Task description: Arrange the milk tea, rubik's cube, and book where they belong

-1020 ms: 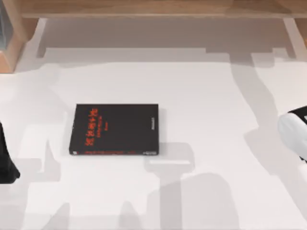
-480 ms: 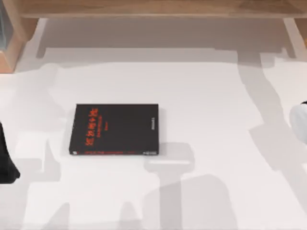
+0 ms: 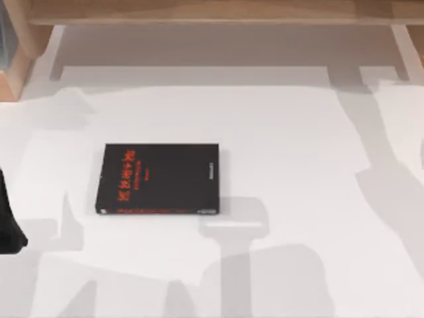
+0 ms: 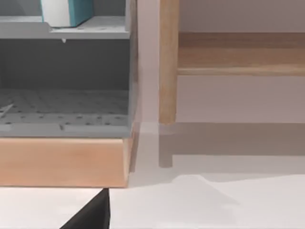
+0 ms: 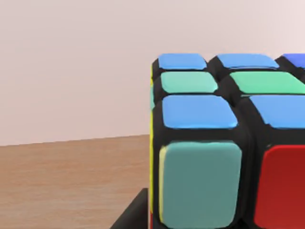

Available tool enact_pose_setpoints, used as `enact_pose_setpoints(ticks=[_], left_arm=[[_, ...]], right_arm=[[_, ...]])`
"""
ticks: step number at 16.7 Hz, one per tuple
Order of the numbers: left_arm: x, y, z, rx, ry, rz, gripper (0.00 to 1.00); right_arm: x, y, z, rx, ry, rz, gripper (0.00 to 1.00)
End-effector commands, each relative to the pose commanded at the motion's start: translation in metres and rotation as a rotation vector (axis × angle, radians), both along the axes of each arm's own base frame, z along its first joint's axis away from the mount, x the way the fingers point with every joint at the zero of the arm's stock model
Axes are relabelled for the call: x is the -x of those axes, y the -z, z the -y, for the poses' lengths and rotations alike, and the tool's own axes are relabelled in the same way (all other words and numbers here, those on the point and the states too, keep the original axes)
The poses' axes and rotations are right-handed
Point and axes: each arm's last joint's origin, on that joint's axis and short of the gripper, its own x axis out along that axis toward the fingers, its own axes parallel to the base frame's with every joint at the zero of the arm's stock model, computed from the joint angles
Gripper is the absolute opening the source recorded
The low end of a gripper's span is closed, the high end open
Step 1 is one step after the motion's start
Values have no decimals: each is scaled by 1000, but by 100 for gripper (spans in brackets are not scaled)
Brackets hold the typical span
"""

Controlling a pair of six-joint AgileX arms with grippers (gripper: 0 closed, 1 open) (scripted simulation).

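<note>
The book (image 3: pixel 158 179), black with red lettering, lies flat on the white table left of centre. The rubik's cube (image 5: pixel 224 143) sits very close in the right wrist view, showing blue, green, teal and red stickers on a black frame. It hangs over a wooden surface (image 5: pixel 71 181), with a black finger (image 5: pixel 131 214) of my right gripper against its lower edge. My left arm (image 3: pixel 8 225) stays parked at the table's left edge, and a black part of it (image 4: pixel 90 214) shows in the left wrist view. The milk tea is out of view.
A wooden shelf frame (image 3: pixel 212 10) runs along the back of the table, with a post (image 3: pixel 16 53) at the back left. In the left wrist view a grey shelf unit (image 4: pixel 66 95) on a wooden base holds a white and teal object (image 4: pixel 64 12).
My right arm has moved off to the right and left the top view. The book and the left arm have not moved.
</note>
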Motion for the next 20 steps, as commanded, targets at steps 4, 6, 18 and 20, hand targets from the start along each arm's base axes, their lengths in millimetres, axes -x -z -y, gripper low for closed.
enact_pose_setpoints(ticks=[4, 6, 18, 20], left_arm=[[0, 0, 0, 0, 0, 0, 100], [0, 0, 0, 0, 0, 0, 100], [0, 0, 0, 0, 0, 0, 100], [0, 0, 0, 0, 0, 0, 100]], right_arm=[[-42, 29, -22, 47, -65, -33, 0], [-47, 35, -24, 53, -68, -43, 0], [-47, 35, -24, 53, -68, -43, 68], [-47, 35, -24, 53, -68, -43, 83]])
